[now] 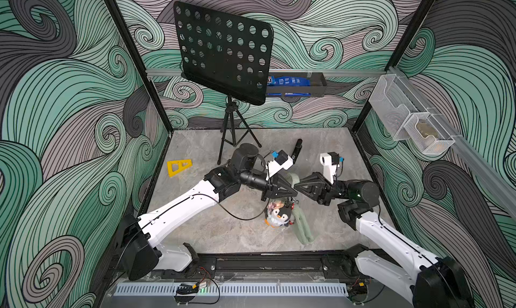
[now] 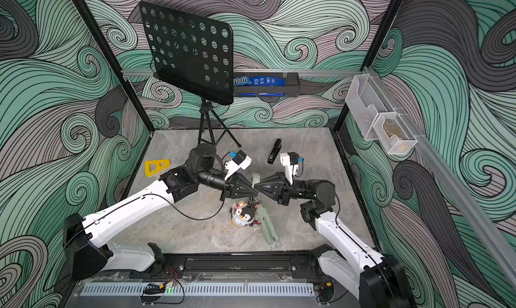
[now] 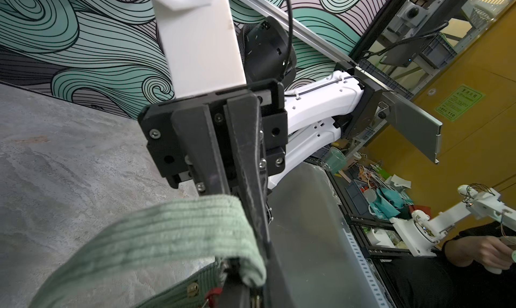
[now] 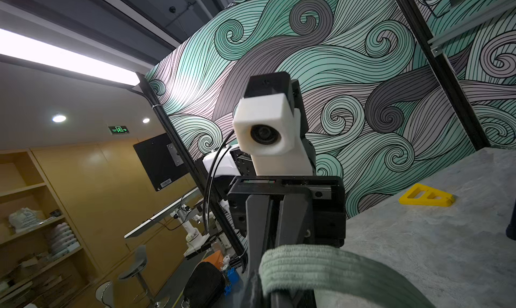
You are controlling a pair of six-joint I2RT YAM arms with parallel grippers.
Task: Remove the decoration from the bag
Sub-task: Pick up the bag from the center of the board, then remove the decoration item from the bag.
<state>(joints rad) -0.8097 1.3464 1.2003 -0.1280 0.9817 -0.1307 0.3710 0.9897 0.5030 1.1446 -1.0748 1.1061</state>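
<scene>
Left gripper (image 1: 296,192) and right gripper (image 1: 295,187) both clamped tight on strap (image 1: 291,178) of sage-green corduroy shoulder bag (image 1: 303,227), hanging mid-table, plush penguin decoration (image 1: 279,215) attached. Black wall tray (image 1: 319,81) holds blue packets (image 1: 290,81).

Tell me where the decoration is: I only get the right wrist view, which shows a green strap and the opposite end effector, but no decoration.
Observer: In both top views a penguin plush sits just below the spot where the left end effector and the right end effector meet tip to tip. It lies against the bag.
Operator: Is it off the bag yet?
Observer: Seemingly not. In a top view its top meets the metal clasp at the strap's end.
Operator: Is my right end effector gripping anything?
Observer: Yes. In the left wrist view it is shut, and the strap vanishes between its fingers.
</scene>
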